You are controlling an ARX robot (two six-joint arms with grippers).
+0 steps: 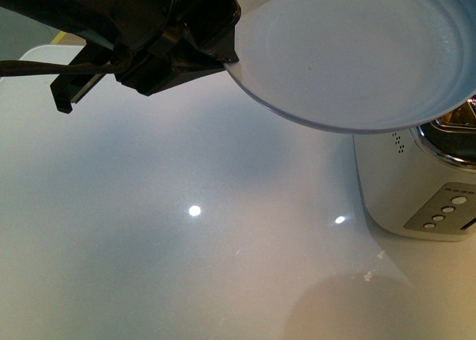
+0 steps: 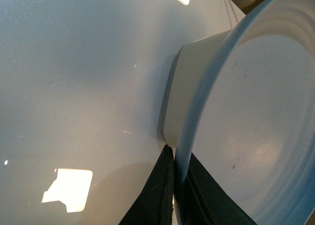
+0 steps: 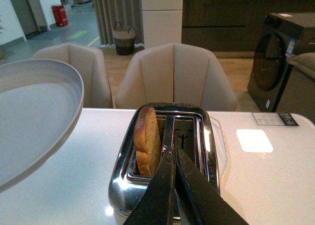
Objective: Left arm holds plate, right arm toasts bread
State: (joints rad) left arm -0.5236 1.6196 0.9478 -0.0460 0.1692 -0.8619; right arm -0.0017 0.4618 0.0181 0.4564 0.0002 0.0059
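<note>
One bread slice standing upright in toaster slot, sitting just beside right gripper; its jaws resting pressed together, empty. Plate hanging aloft beside toaster, left gripper pinching rim.

Desk: white, glossy, flat. Ceiling lights show as small bright spots, and the wrist views show bigger square glare patches. Standing directly on it is a toaster with a white body, chrome top and two slots. It has a row of round buttons on a grey strip on its side and sits at the right edge of the front view. A small printed card lies flat near the desk's far edge, apart from the toaster. There's a soft shadow on the surface left of the toaster.
</note>
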